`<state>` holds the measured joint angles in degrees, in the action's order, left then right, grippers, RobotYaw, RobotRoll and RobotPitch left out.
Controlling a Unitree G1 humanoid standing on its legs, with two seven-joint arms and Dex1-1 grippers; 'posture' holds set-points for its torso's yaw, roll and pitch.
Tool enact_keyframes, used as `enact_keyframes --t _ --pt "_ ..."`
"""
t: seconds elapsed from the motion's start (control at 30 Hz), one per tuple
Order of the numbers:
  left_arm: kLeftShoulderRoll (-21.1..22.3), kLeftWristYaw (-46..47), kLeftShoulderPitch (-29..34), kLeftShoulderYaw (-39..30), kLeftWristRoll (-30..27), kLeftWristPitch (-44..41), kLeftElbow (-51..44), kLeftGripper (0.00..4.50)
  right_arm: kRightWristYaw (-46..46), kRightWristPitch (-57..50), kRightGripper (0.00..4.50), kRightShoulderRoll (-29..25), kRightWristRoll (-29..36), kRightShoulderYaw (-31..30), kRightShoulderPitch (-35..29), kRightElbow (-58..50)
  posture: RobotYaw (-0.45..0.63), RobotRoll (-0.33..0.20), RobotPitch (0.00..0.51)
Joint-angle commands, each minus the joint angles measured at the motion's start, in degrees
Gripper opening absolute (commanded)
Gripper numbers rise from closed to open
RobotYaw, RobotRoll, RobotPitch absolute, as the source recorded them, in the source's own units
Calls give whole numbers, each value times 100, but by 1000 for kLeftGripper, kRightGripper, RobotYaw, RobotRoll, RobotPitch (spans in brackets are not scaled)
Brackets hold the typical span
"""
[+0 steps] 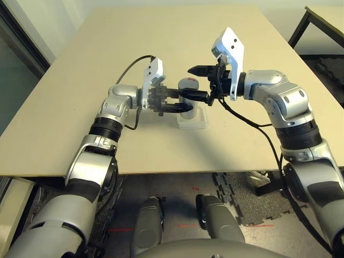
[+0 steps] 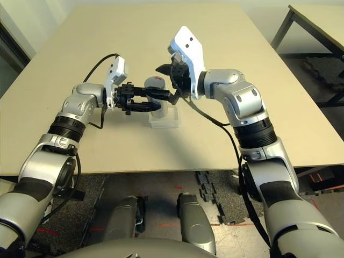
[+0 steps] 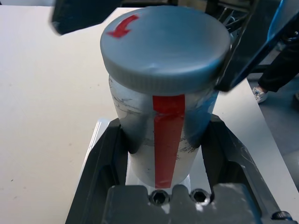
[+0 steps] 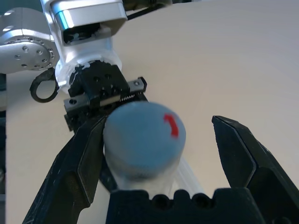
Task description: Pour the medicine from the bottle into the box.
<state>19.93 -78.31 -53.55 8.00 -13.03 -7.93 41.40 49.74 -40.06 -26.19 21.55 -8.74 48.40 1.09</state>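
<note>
Beige surface [image 1: 107,64] in a plain room, dark floor mats below its near edge, second table's dark frame [image 1: 301,27] at far right. Near the middle of the surface: the box [image 1: 192,120], clear and shallow, resting flat. Silvery-grey bottle [image 1: 188,95] upright, right above the box; contact between bottle base and box hard to tell. Red stripe [image 3: 167,135] down the bottle's side, grey cap [image 3: 166,44] on top with a red arrow mark. Left fingers [image 1: 185,102] coming in from the left, clamped on the bottle's body below the cap, one finger on each side. Right fingers [image 1: 203,83] coming in from the right at cap height, spread wide, one black finger [image 4: 77,163] close to the cap's side, the other finger [image 4: 243,158] clear of it; nothing gripped by them. Cap on, bottle not tilted. Black cable [image 1: 252,124] hanging from the right wrist toward the near edge of the surface.
</note>
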Motion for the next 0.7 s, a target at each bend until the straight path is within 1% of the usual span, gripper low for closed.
enact_keyframes --t 0.03,0.33,0.7 --pt "16 -63 -14 17 60 21 -64 2397 -69 -248 4500 -217 103 297 -116 -196 -180 0 86" --pt "-9 -66 -4 28 56 38 -53 2397 -185 -497 4500 -539 321 612 -307 -481 -192 0 86" --pt "-14 -80 -50 3 61 20 -16 2397 -177 -655 4500 -751 404 806 -433 -526 -190 0 94"
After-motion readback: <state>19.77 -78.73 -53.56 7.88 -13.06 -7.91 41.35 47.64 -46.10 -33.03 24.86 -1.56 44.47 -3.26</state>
